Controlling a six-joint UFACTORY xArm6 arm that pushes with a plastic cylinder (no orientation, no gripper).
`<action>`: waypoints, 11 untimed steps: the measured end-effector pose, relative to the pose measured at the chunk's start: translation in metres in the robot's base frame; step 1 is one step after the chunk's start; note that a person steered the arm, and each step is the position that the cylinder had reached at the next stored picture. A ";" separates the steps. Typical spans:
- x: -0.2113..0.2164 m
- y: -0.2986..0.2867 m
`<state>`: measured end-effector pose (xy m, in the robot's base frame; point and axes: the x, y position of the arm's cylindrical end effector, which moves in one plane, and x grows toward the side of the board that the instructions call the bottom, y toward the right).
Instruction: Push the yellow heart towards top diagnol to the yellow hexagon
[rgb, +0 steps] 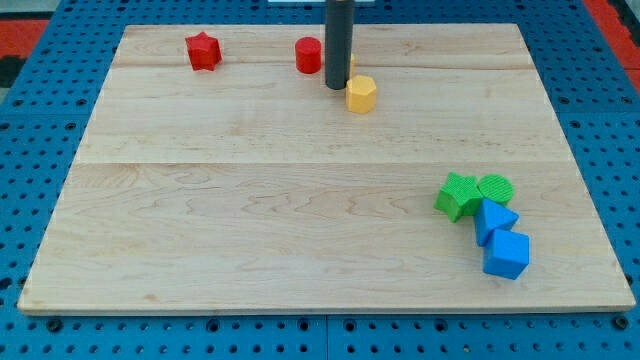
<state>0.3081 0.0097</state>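
One wide pale wooden counter (250, 220) fills nearly the whole view, lying on a blue pegboard. Next in size is my dark rod, coming down from the view's top edge, where its upper part is cut off; my tip (338, 88) rests just to the view's left of the yellow hexagon (361, 94), close beside it, though contact is hard to judge. The rod has no fingers, so nothing is grasped or released; it only pushes. The yellow heart (352, 64) shows only as a thin yellow sliver above the hexagon, at the rod's right edge; the rod hides the rest, so its shape cannot be confirmed. It seems to sit already diagonally above the hexagon, which would explain why my tip stands here. Just up and left of the hexagon is a red cylinder (308, 55); farther left, a red star (203, 50). Well apart, down and to the hexagon's right, four blocks cluster: a green star (458, 195), a green cylinder (495, 188), a blue triangle (495, 218), and a blue block (506, 254) of unclear shape.
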 end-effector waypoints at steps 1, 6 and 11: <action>-0.003 -0.056; -0.037 0.026; -0.108 0.122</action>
